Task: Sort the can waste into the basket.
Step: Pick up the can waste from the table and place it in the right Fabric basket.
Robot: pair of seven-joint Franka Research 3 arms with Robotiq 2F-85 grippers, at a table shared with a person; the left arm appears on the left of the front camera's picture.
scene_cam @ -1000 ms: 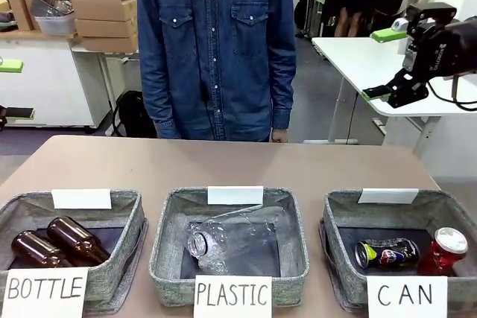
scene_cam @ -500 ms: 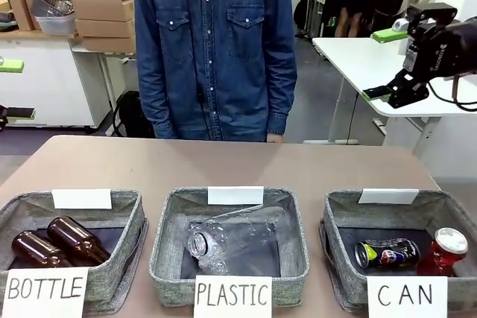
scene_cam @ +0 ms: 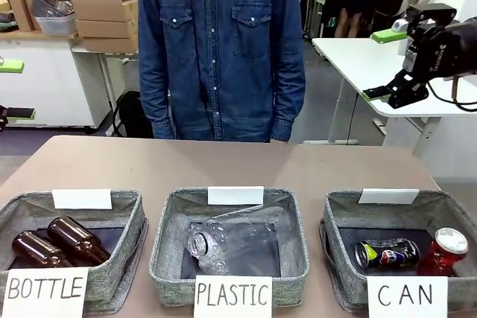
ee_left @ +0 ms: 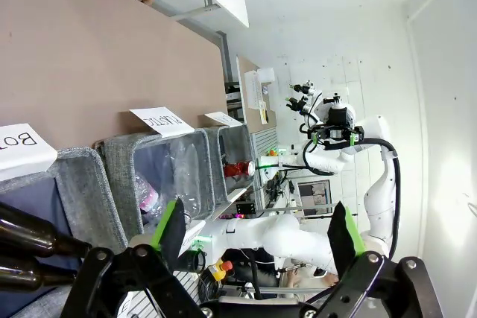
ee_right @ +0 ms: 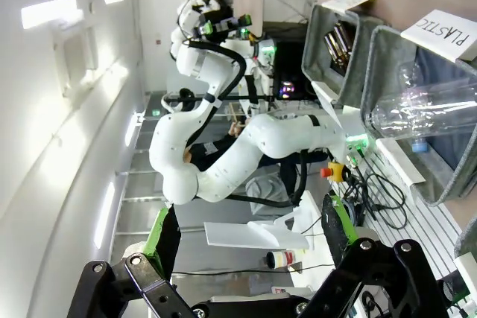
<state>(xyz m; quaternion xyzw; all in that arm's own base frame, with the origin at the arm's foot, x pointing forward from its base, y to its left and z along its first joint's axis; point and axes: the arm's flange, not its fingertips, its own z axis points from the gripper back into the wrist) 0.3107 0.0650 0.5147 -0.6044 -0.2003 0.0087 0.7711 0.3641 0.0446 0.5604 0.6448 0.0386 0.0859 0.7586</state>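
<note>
Can waste: red can and dark can both lie inside the basket signed "CAN".
Grippers: left gripper and right gripper jaws apart, empty.
Progress: sorting looks complete; nothing left.

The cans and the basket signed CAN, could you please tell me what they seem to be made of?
The red can and the dark can: apparently thin metal, with shiny silver tops; the dark one is dented. The basket: grey woven fabric, matte, with a dark lining.
</note>
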